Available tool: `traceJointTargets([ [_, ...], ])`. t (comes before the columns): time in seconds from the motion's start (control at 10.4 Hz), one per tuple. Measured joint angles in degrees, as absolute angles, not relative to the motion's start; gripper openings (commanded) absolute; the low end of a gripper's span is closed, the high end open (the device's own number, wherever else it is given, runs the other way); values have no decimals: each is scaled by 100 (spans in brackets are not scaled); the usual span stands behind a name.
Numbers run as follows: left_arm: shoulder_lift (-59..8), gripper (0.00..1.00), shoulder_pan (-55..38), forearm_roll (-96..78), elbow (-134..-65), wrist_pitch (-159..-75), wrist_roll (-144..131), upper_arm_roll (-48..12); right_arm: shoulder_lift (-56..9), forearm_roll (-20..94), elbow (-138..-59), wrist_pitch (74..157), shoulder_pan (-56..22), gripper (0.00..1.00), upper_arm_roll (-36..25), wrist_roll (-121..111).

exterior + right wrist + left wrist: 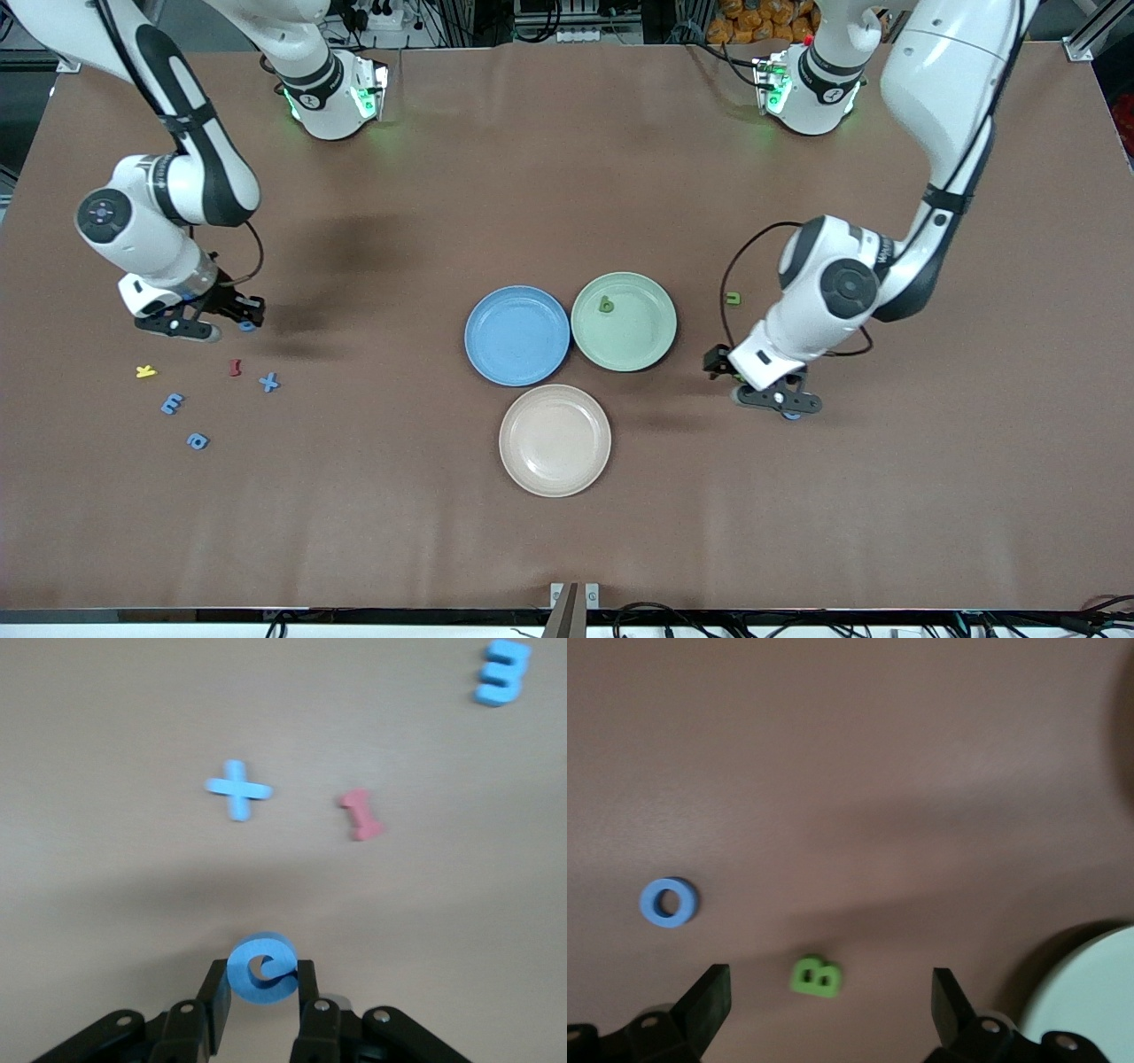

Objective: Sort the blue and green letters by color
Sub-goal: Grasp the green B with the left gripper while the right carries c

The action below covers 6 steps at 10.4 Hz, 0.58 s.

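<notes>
The right gripper (262, 992) is pinching a small blue letter (262, 970) just over the worktop (567, 177), fingers on its outer edges; it looks light and stiff. The left gripper (831, 1010) is hanging wide open well above a green letter (815, 976).

Three plates (555, 440) mid-table; yellow letter (145, 371) near dark red letter (235, 367).

Robot lab: aluminium framing (1088, 40) and cables (673, 616) edge the table (567, 532).

surface: brown table (567, 177) | past table's robot-base edge: cables, power strips, orange items (753, 22) | light: even, soft shadows
</notes>
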<state>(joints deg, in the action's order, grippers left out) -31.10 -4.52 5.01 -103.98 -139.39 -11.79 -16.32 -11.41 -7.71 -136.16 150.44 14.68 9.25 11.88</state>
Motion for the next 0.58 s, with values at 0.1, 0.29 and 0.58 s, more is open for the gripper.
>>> traceJointTargets([
  [0.1,-3218,91,-315,501,-10464,-13936,-707,-1633,-1171,-655,-13529,15042,1147,7,930,1667],
  [0.29,-3446,87,-335,783,-10517,-13941,-294,-1659,-1264,72,-13273,14996,415,8,933,2210],
  [0.58,-3666,86,-456,1315,-10521,-13942,-276,-1688,-1546,448,-12526,14470,-813,8,946,3495],
])
